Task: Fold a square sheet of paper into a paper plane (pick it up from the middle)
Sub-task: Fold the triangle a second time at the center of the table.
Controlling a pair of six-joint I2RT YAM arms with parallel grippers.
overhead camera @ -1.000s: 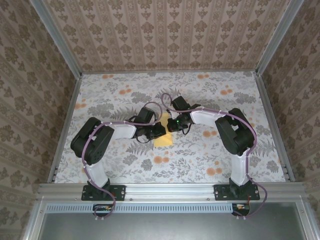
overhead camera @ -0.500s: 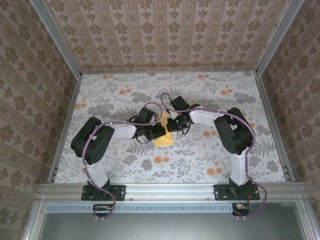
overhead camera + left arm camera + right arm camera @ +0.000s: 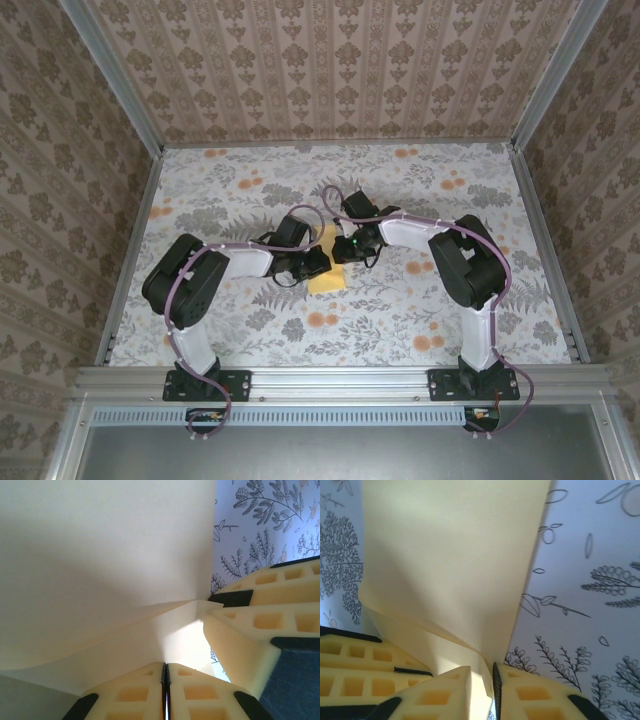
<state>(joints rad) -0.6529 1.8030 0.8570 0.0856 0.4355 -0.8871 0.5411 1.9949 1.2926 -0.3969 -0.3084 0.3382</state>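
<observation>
top view: the left gripper [image 3: 316, 262] and right gripper [image 3: 338, 250] meet tip to tip over the paper [image 3: 326, 279], which lies between them. left wrist: its jaws are pinched flat on a paper [image 3: 100, 555] fold rising just ahead. right wrist: its jaws stand narrowly apart, the paper [image 3: 450, 555] fold between them

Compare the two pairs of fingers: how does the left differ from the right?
The left fingers are pressed together on the yellow paper, barely a slit between them; the right fingers stand slightly apart, a fold of paper in their gap. The left reach it from the left, the right from the right. Both are cream with black patches.
</observation>
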